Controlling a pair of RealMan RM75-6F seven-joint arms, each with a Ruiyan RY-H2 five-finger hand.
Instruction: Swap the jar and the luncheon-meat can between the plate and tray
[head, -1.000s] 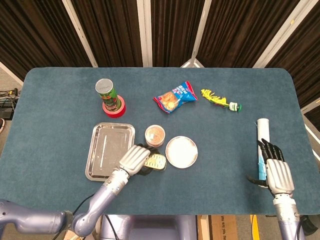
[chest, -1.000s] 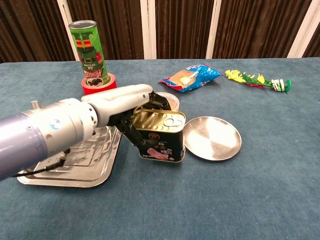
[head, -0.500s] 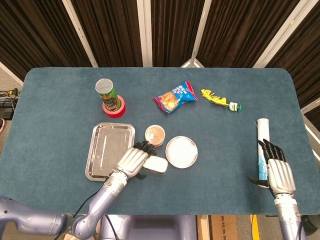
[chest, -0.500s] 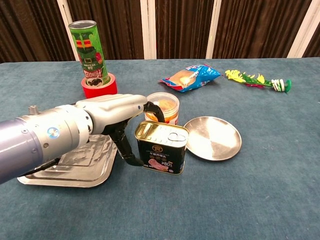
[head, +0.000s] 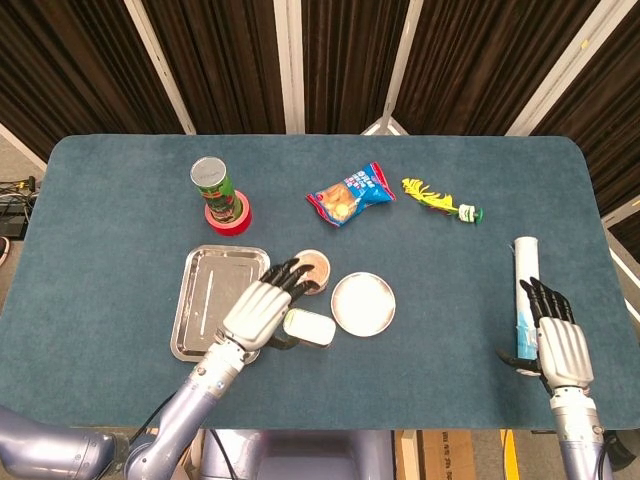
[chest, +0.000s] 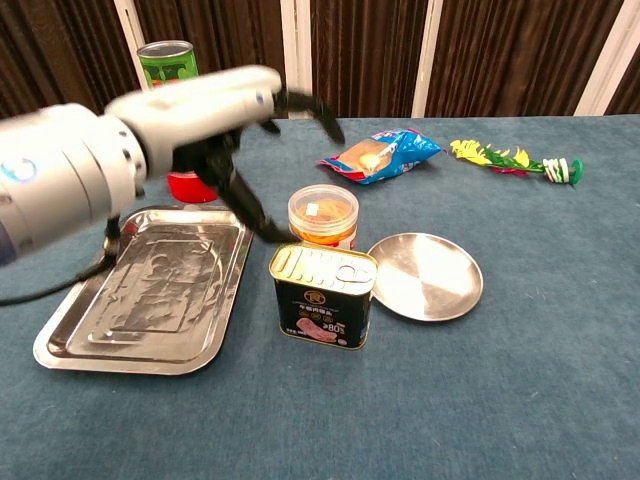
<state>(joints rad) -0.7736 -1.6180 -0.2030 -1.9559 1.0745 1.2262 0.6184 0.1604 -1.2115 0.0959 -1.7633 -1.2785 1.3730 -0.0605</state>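
The luncheon-meat can (chest: 323, 296) (head: 309, 327) stands upright on the table cloth between the tray (chest: 150, 285) (head: 205, 290) and the round plate (chest: 425, 275) (head: 363, 303). Just behind the can stands the clear jar (chest: 323, 215) (head: 316, 266) with orange contents, also on the cloth. My left hand (chest: 215, 105) (head: 262, 306) hovers above the can and jar, fingers spread, holding nothing. My right hand (head: 555, 343) lies at the table's right front, fingers extended, empty. Both tray and plate hold nothing.
A green chips tube (head: 212, 185) stands in a red tape roll (head: 230, 216) at the back left. A snack bag (head: 350, 193) and a yellow-green toy (head: 440, 199) lie further back. A white tube (head: 526, 280) lies next to my right hand.
My left hand set the can upright on the cloth, let go and rose above it with fingers spread. The right hand stayed put.
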